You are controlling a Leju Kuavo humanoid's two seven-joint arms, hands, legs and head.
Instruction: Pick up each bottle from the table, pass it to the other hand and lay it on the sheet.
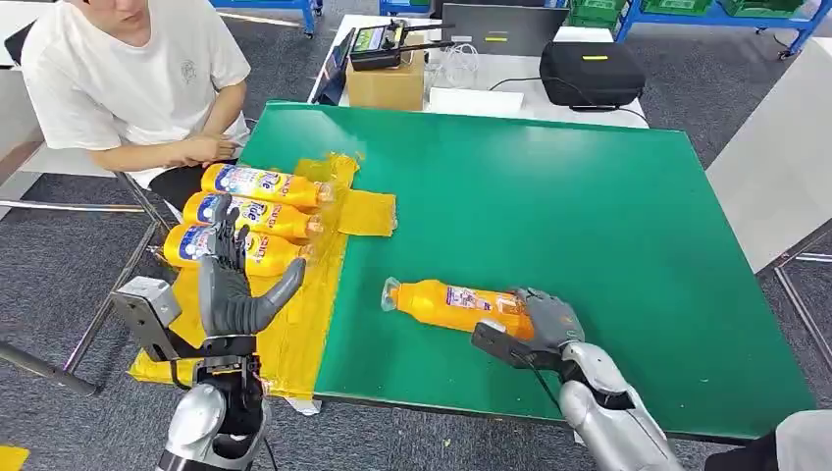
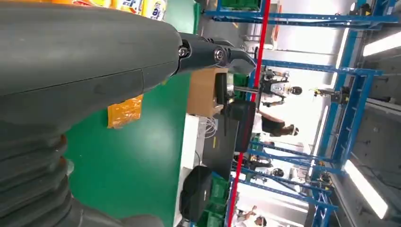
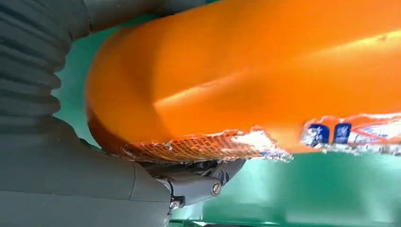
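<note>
The right robot hand (image 1: 543,319), lower right of centre in the head view, grips the base of an orange bottle (image 1: 456,304) lying on its side on the green surface (image 1: 589,216). The left robot hand (image 1: 235,285), lower left, is raised with fingers spread, holding nothing. Behind it three bottles (image 1: 257,218) lie on the yellow sheet (image 1: 304,324). A person (image 1: 137,78) sits upper left.
</note>
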